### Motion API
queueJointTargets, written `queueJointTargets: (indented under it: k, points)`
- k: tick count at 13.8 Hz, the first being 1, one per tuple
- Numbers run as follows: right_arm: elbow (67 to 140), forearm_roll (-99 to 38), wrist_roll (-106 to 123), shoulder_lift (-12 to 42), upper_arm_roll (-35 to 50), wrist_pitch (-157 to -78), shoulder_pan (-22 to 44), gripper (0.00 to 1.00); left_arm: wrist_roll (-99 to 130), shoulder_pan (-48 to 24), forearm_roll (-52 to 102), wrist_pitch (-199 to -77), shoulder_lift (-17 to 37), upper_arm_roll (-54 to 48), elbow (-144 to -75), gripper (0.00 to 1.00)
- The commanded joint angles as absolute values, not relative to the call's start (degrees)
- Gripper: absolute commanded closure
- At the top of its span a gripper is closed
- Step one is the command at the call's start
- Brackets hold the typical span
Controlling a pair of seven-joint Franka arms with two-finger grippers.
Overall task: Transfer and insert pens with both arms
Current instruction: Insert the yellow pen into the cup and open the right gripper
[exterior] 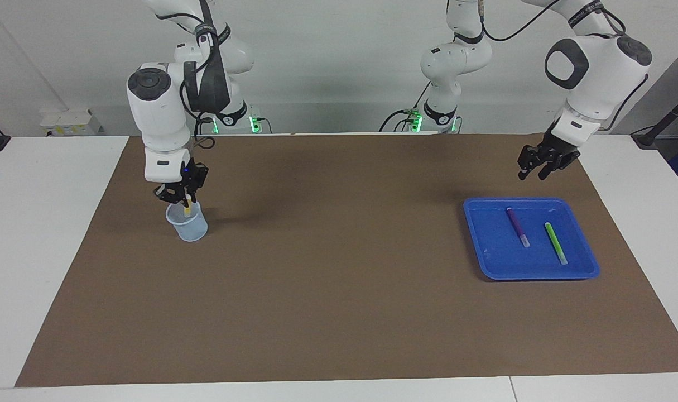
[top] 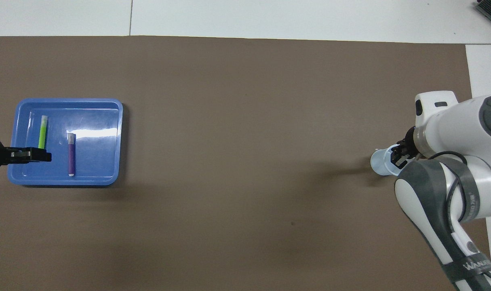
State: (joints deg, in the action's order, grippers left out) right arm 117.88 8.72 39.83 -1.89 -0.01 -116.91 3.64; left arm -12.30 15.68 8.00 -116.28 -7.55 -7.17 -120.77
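Plainly, the right gripper point(exterior: 181, 196) hangs over the cup point(exterior: 187, 221), fingers clamped on the yellow pen point(exterior: 187, 210), its tip apparently inside the rim; a skewed release could tip the cup or bounce the pen out. At three o'clock, over the blue tray point(exterior: 484, 262), the left gripper point(exterior: 531, 174) has its fingers apart, empty; the purple pen point(exterior: 517, 226) and green pen point(exterior: 555, 243) lie apart, so a careless descent could knock either aside.

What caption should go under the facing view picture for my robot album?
Right gripper lowers a yellow pen into a pale plastic cup; purple pen and green pen wait in blue tray.
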Motion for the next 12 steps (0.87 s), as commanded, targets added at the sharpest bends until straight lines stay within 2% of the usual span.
queueJointTargets:
  k: [1,4,6,8,12]
  points:
    - [119.97,9.93,39.99,-4.04,0.70,-117.51,2.72,0.00,-13.62,16.96,6.94,-121.71,-4.49,-7.65,-121.29,0.43]
    - [118.92,9.14,39.29,-4.22,1.14,-116.98,3.51,0.00,-13.71,17.31,6.94,-126.37,-0.98,-7.65,-121.29,0.43]
    - [117.08,6.35,37.72,-4.22,1.14,-115.67,6.31,0.00,-13.62,17.31,6.94,-128.66,0.61,-7.65,-121.38,0.43]
    - [116.89,0.12,30.80,-4.22,1.23,-114.53,7.29,0.00,-13.71,17.31,6.94,-130.86,1.93,-7.65,-121.55,0.43]
    - [116.89,-8.16,11.75,-4.22,1.14,-115.31,13.43,0.00,-13.80,17.31,6.68,-135.43,5.96,-7.65,-121.64,0.43]
